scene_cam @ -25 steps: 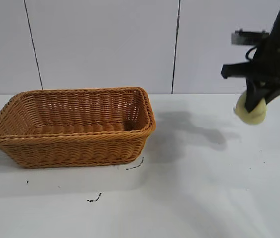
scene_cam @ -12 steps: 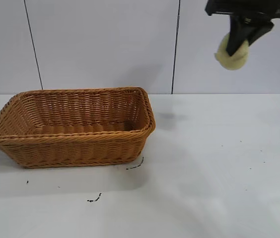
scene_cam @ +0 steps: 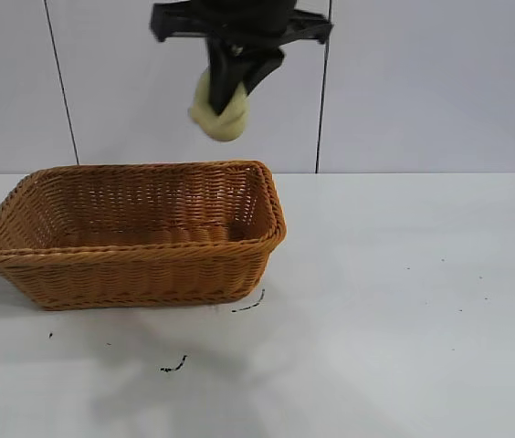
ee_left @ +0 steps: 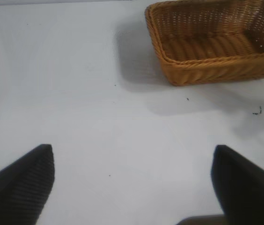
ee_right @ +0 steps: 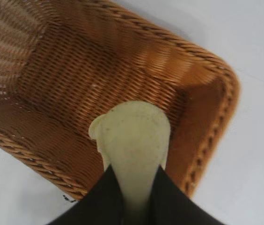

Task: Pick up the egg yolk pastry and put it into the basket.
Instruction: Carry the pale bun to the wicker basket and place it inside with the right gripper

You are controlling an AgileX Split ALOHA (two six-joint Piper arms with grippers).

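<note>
My right gripper (scene_cam: pixel 230 87) is shut on the pale yellow-green egg yolk pastry (scene_cam: pixel 218 117) and holds it high in the air above the right part of the orange-brown wicker basket (scene_cam: pixel 20 251). In the right wrist view the pastry (ee_right: pixel 134 140) is pinched between the dark fingers (ee_right: pixel 99 199), with the basket's floor (ee_right: pixel 76 79) straight below it. The basket holds nothing. My left gripper (ee_left: pixel 132 183) is open and holds nothing, away from the basket (ee_left: pixel 207 70) over bare table; it does not show in the exterior view.
The white table (scene_cam: pixel 404 310) carries a few small dark specks (scene_cam: pixel 173 368) in front of the basket. A white panelled wall (scene_cam: pixel 422 82) stands behind the table.
My right gripper has risen from low at the table's right and swung left with the pastry, from the right edge to above the basket.
</note>
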